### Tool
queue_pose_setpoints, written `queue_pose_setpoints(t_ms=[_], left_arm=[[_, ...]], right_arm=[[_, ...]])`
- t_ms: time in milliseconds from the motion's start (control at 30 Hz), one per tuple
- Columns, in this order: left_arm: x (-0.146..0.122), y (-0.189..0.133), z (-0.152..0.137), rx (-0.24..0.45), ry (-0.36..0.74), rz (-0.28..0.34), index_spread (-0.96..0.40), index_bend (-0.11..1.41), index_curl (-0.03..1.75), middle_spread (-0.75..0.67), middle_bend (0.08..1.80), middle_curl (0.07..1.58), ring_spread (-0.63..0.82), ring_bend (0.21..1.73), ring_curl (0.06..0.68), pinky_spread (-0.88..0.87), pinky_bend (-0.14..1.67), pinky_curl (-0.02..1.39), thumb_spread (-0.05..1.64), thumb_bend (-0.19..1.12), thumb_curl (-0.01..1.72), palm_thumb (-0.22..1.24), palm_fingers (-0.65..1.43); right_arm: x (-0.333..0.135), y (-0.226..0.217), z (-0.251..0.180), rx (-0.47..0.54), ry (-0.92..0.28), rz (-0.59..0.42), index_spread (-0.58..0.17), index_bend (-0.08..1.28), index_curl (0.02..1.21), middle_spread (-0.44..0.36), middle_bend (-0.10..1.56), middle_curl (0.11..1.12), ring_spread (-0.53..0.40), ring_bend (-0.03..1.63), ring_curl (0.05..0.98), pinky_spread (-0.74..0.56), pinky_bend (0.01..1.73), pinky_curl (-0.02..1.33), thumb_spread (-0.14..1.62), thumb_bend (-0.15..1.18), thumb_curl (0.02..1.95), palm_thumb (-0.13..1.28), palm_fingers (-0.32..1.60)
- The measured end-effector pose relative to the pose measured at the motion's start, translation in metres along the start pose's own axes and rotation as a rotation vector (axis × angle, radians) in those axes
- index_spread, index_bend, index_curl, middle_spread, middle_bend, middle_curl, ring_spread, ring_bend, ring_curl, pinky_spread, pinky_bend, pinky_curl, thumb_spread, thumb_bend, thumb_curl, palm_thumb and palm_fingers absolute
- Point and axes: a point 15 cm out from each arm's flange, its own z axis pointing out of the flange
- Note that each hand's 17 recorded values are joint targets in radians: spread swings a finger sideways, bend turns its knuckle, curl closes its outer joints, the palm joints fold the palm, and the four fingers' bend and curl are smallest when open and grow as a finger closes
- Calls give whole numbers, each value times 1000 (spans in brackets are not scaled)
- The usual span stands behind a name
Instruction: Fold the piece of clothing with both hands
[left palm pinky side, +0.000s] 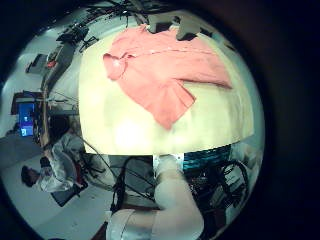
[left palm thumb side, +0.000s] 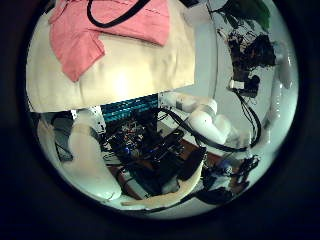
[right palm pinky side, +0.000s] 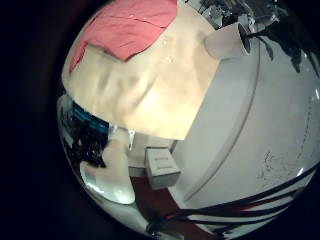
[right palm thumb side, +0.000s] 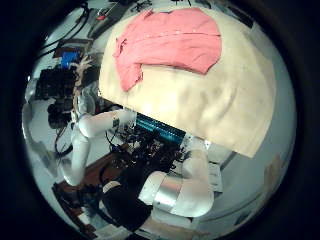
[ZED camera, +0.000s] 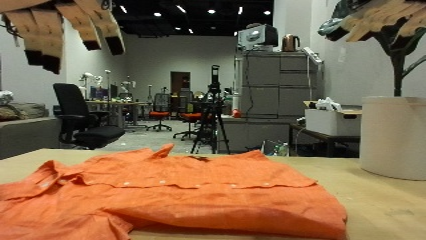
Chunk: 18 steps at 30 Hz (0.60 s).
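The orange, collared, buttoned cloth shirt (ZED camera: 160, 195) lies spread at six o'clock on the tan table (ZED camera: 386, 205); left hand (ZED camera: 60, 30) at eleven and right hand (ZED camera: 380, 22) at one hang above it with fingers relaxed, empty.

**Lighting and picture quality**
The room is lit evenly from rows of ceiling lights (ZED camera: 187, 12), seen as bright spots in the outside view. The shirt (ZED camera: 160, 190) and the table (ZED camera: 380, 195) are rendered bright, with only soft shadow under the cloth's folds. The hands at the upper corners are blurred by closeness. The palm views are bent strongly toward their rims and enclosed by a dark circular border; pale glare is shown on the tabletop (left palm pinky side: 130, 130).
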Motion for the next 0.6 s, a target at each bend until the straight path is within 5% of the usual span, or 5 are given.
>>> queue_pose_setpoints(t_ms=[600], left_arm=[[-1, 3, 11, -2, 18, -4, 59, 166, 298, 274, 209, 346, 514, 410, 218, 539, 196, 309, 860, -56, 191, -56, 70]], right_arm=[[4, -19, 18, -52, -14, -9, -337, 168, 302, 50, 187, 307, 207, 258, 266, 334, 280, 319, 1145, -18, 213, 1, 183]])
